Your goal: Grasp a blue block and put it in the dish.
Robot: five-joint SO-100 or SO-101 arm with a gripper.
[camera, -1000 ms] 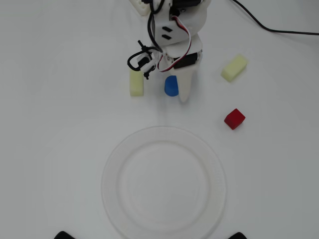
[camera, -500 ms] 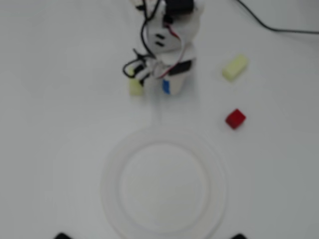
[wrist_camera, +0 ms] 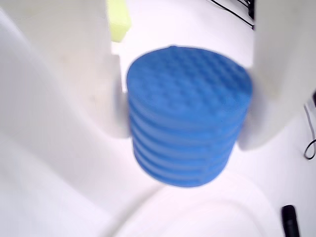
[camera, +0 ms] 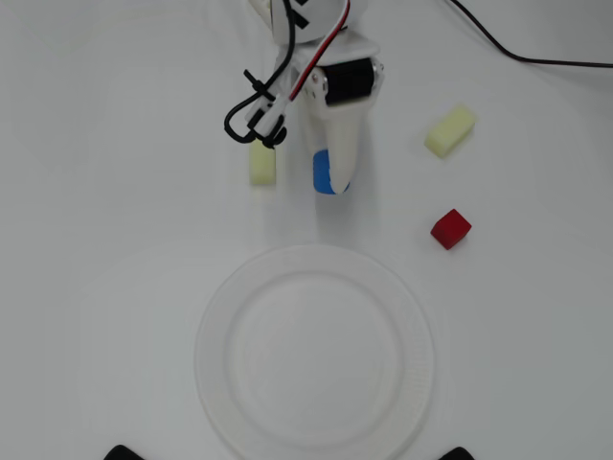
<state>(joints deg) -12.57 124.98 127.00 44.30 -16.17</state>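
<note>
The blue block (wrist_camera: pixel 187 118), a short bright blue cylinder with a grid-textured flat face, sits between my two white fingers in the wrist view. My gripper (wrist_camera: pixel 182 123) is shut on it, one finger (wrist_camera: pixel 98 74) on the left and one on the right. In the overhead view the gripper (camera: pixel 330 177) covers most of the blue block (camera: pixel 322 172), which shows at its left side, just above the dish. The dish (camera: pixel 220 316) is a large round white plate at the lower middle, and its rim (wrist_camera: pixel 197 207) shows below the block in the wrist view.
A pale yellow block (camera: pixel 261 164) lies left of the gripper and shows in the wrist view (wrist_camera: pixel 118 22). Another pale yellow block (camera: pixel 450 130) lies at the right, with a red cube (camera: pixel 450 228) below it. A black cable (camera: pixel 517 53) runs across the top right.
</note>
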